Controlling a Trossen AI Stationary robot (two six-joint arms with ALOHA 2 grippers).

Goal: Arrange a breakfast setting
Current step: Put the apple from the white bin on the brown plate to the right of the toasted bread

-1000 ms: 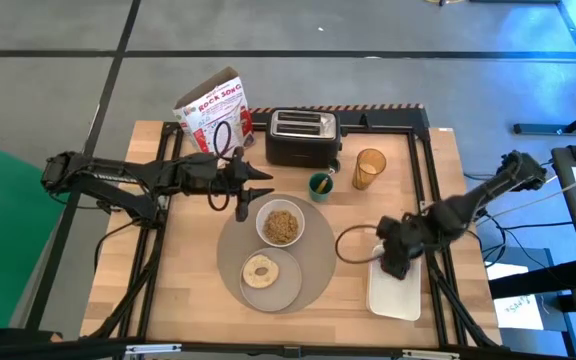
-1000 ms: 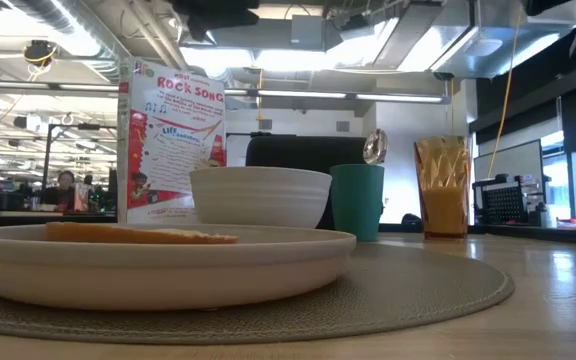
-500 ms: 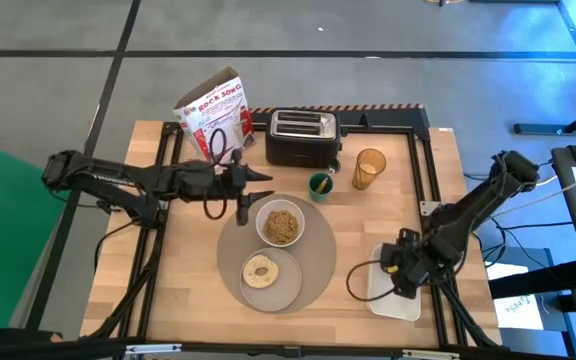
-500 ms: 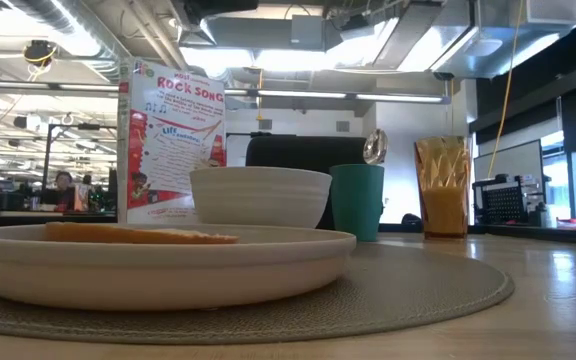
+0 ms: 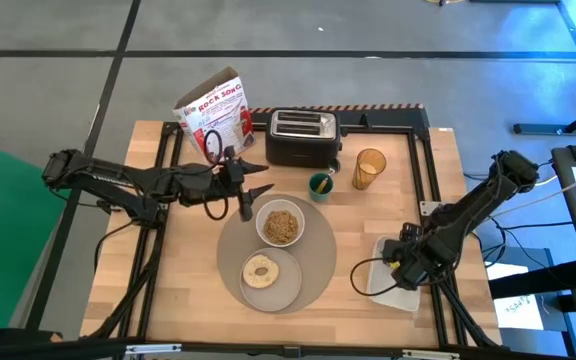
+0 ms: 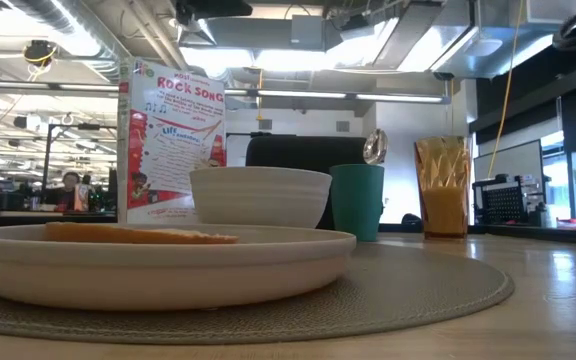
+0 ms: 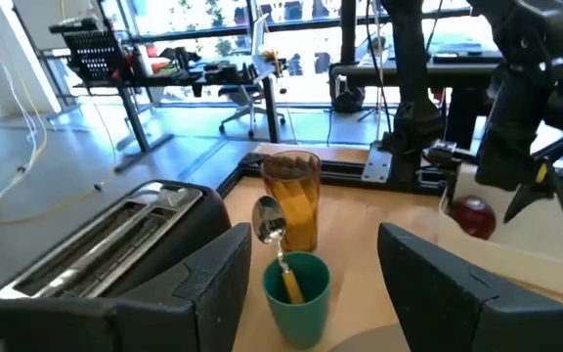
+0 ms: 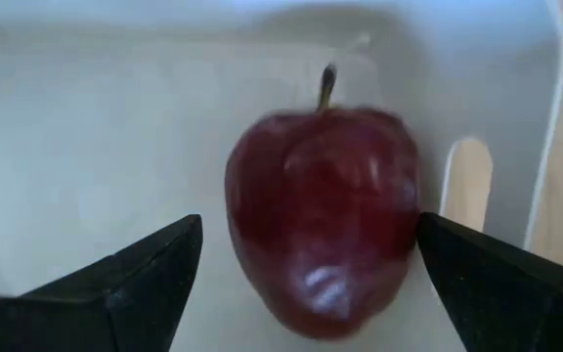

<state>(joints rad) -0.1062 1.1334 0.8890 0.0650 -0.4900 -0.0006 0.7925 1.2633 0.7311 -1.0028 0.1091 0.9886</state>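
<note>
Right wrist view, my right gripper [image 8: 306, 259] spread wide around the red apple [image 8: 323, 215] in the white tray [image 8: 86, 147] (not squeezing yet), and in the high view my left gripper [image 5: 256, 181] open above the table [image 5: 183, 270], beside the placemat [image 5: 318, 255], bowl [image 5: 281, 223] and bagel [image 5: 261, 270] resting on it.

A round grey-beige placemat [image 5: 318, 268] lies at centre, bearing a white bowl [image 5: 281, 223] of cereal and a plate [image 5: 286, 287] with a bagel [image 5: 260, 270]. The amber cup [image 5: 369, 168] stands upper right; the red apple [image 8: 321, 220] lies lower right.
</note>
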